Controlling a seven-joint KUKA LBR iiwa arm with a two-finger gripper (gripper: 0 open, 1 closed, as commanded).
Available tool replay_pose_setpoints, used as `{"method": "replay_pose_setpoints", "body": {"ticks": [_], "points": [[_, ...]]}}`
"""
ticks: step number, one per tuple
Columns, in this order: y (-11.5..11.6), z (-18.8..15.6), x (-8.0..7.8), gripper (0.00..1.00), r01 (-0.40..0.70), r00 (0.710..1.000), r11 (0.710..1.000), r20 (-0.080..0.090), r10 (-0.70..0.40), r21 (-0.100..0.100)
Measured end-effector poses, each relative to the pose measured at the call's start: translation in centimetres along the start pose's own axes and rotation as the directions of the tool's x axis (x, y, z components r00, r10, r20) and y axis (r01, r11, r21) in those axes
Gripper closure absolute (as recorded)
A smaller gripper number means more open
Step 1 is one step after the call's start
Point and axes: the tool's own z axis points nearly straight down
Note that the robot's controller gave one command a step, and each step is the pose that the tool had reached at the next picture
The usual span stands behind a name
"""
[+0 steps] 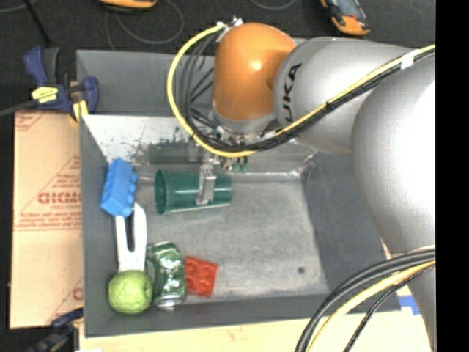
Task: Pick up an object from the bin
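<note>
Counting 1 green cup (under the pincer), 1 can, 1 ball.

**Silver arm, orange cap**

The arm is a rounded silver-grey shell with black "KUKA" lettering. A glossy orange cover caps its wrist. Yellow and black cables loop around it. The gripper is grey metal.

The cup was dark green, the brick blue, the handle white and the ball yellow-green. The can was green with white marks, the block red. The bin was grey, speckled dark by its far wall; the arm was silver with an orange cover and a yellow cable.
</note>
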Motion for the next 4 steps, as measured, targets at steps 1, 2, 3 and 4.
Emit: {"method": "replay_pose_setpoints", "body": {"ticks": [1,2,3,4], "points": [[-0.2,3.5,0.5,0.00,0.009,1.000,1.000,-0.003,-0.009,-0.002],[-0.7,4.0,0.7,0.00,0.005,1.000,1.000,-0.004,-0.005,-0.001],[-1.7,6.2,1.1,0.00,-0.112,0.994,0.994,-0.006,0.112,0.001],[0.2,9.0,0.3,0.00,0.009,1.000,1.000,-0.001,-0.009,0.000]]}}
